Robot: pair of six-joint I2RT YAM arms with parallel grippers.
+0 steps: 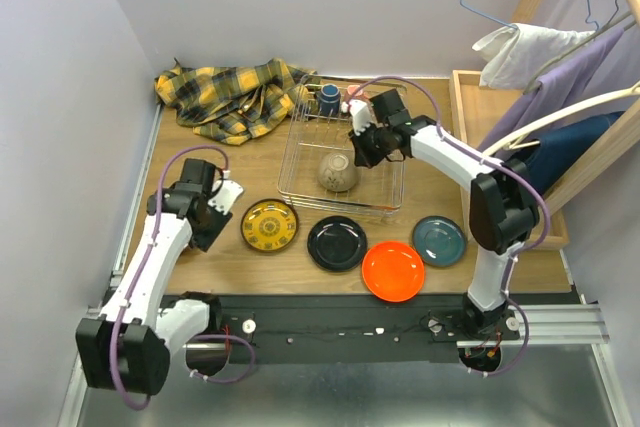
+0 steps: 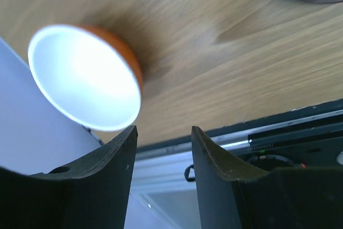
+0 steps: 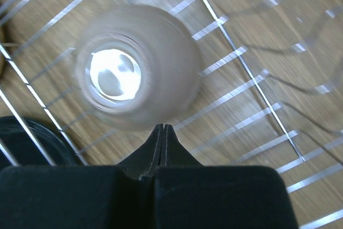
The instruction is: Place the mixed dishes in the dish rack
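As it hangs over the dish rack (image 1: 300,152), right gripper (image 3: 162,127): fingers clenched on nothing, just above a beige bowl standing inside.
Left gripper (image 2: 161,135): fingers parted, empty, near an orange bowl (image 2: 88,76) toward the desk's near left corner.

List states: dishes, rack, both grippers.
left gripper: open, empty
right gripper: shut, empty
orange bowl: on table, not held
pink cup: in rack, not held
beige bowl: in rack
blue cup: in rack
dish rack: partly loaded
yellow plate: on table
black plate: on table
orange plate: on table
teal plate: on table
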